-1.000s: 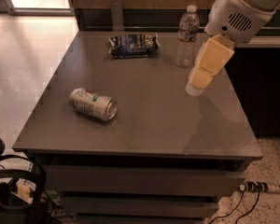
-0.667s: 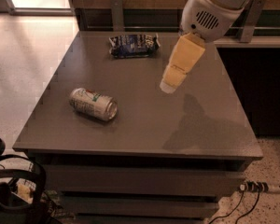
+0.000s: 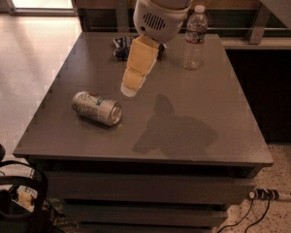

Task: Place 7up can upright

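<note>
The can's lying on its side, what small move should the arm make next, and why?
Probably shift the gripper toward the 7up can and lower it. The can lies on its side, untouched, and the gripper hangs above the table close beside it.

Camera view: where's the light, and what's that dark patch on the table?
Camera view: bright glare washes the floor upper left; the patch on the table is the shadow of the gripper, which hangs above and right of the lying 7up can.

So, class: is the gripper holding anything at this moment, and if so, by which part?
Nothing is held. The gripper hangs above the table, apart from the 7up can, which lies on its side there.
</note>
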### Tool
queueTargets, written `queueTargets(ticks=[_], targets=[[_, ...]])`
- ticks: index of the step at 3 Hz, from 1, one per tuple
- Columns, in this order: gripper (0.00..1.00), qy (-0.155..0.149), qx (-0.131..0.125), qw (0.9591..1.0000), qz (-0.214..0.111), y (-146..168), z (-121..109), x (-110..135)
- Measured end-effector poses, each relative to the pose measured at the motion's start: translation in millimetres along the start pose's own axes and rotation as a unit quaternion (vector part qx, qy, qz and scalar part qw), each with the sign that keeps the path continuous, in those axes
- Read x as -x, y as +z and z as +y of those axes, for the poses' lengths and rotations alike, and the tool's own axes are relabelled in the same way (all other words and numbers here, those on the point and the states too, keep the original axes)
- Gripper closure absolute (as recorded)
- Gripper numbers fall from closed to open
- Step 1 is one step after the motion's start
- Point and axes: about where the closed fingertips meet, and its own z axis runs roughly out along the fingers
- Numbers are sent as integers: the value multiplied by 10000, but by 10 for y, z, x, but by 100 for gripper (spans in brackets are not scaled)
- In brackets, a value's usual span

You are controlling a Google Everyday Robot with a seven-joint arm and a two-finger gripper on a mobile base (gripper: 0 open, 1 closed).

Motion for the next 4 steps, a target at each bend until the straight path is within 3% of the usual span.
queueTargets(ticks=[3,4], targets=[[0,-276,79,9992,280,442,18,661],[0,-69,232,9988,423,568,84,722]])
